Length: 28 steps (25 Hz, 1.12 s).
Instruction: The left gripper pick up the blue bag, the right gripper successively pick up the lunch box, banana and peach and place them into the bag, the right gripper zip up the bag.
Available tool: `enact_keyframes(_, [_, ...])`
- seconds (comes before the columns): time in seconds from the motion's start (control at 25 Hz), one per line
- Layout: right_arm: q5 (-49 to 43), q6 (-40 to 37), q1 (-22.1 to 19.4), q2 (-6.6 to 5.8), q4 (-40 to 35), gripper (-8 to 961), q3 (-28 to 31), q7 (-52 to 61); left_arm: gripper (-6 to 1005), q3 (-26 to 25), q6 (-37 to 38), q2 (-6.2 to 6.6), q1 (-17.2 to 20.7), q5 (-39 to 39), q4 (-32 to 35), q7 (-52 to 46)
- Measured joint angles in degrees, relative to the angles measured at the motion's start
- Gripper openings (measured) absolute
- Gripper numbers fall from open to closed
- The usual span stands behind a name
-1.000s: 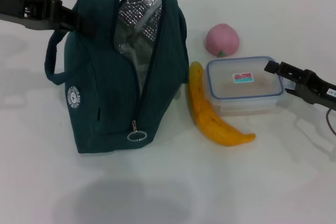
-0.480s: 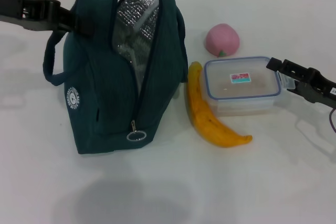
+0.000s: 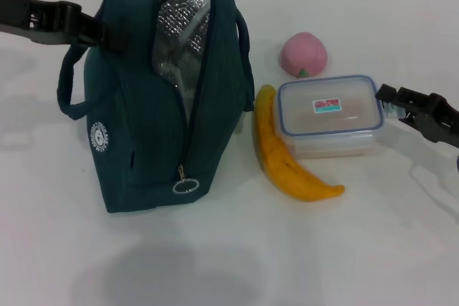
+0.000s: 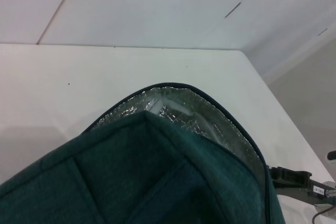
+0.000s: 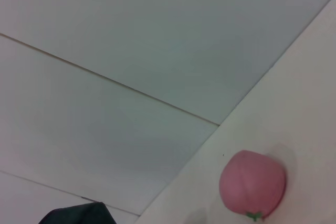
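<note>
The left gripper [image 3: 97,31] is closed on the top of the bag [image 3: 154,116], near the back left of the bench [image 3: 229,263]. The bag stands with its mouth open. The right gripper [image 3: 393,98] touches the box's [image 3: 330,115] right end; I cannot tell how wide it is. The banana [image 3: 287,155] lies against the box. The peach [image 3: 303,54] sits behind.

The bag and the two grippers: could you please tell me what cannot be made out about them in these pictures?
- Left gripper, head view: its fingertips end against the blue bag, whose fabric hides the grip.
- Right gripper, head view: close beside the lunch box; contact cannot be told, and its arm is cut off by the edge.
- Bag's inside: only silver lining shows; its walls hide the bottom.
</note>
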Motion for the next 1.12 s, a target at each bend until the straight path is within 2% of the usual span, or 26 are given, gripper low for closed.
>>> enact_keyframes(0.36, [0.32,-0.13,-0.27,0.32,-0.07,201,0.06,-0.19,35,0.00,0.00,0.06,-0.15,0.01,-0.03,0.09])
enact_keyframes(0.8, [1.25,-3.17,-1.36,0.80,-0.16,96,2.29,-1.17,35,0.00,0.00,0.09,-0.03,-0.04,-0.06,0.20])
enact_keyframes(1.12, [4.10,-6.34,-2.00,1.37,0.34,97,3.17,-1.78,35,0.00,0.00,0.03,0.00,-0.07,-0.06,0.20])
